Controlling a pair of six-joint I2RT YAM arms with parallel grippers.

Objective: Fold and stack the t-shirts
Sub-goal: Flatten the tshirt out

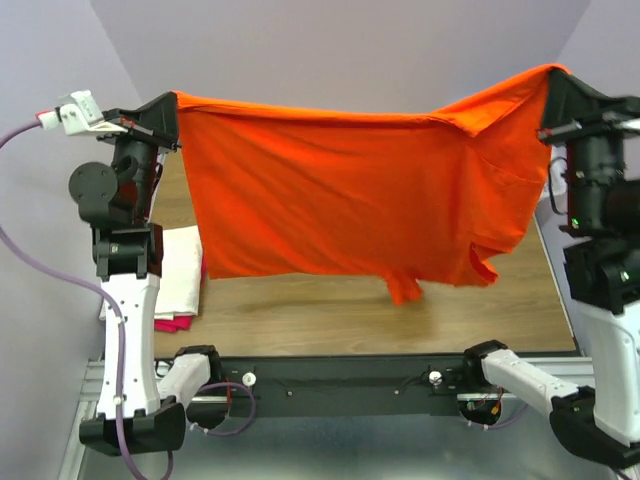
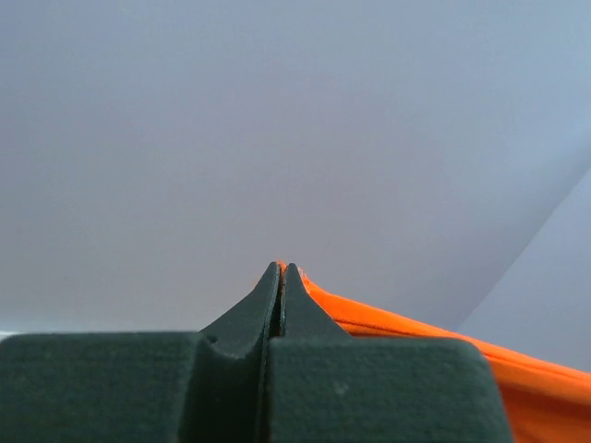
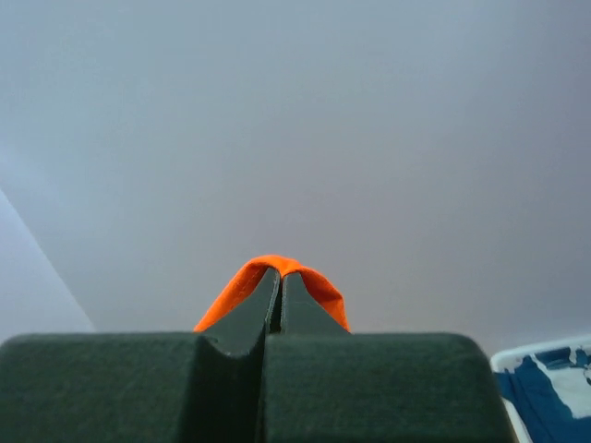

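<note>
Holding orange t-shirt (image 1: 330, 190) in the air, fold not begun

We see it stretched across the upper frame, hanging above the desk (image 1: 400, 315). The left fingers (image 2: 261, 309) are pressed together on its upper-left corner and the right fingers (image 3: 303, 305) pinch the upper-right corner. At the left edge a cream-white shirt (image 1: 182, 265) lies folded on a magenta-pink shirt (image 1: 172, 322), so we judge two done. The orange one needs laying down, folding and stacking. Navy cloth (image 3: 545, 388) at lower right of the right wrist view likely waits.
</note>
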